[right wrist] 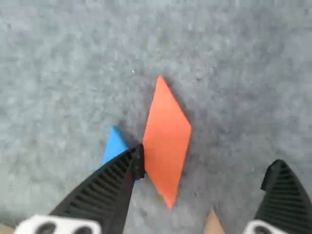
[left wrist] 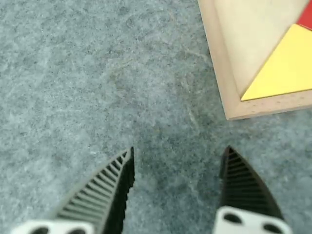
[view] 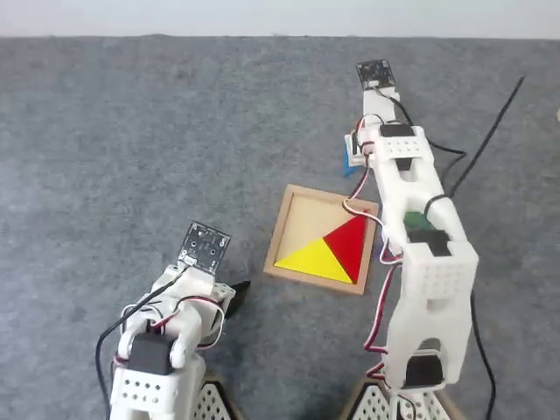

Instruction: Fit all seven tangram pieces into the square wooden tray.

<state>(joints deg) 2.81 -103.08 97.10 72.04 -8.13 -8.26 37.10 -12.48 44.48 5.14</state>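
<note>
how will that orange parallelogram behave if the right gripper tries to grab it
The orange parallelogram looks like a thin, stiff tile lying flat: probably won't bend, but offers little edge to pinch. The grey felt likely grips it, so a push may drag rather than glide. The blue piece beside it would probably get nudged.

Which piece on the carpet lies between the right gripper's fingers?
The orange parallelogram: it lies in the gap of the open right gripper, while the blue piece lies outside that gap.
</note>
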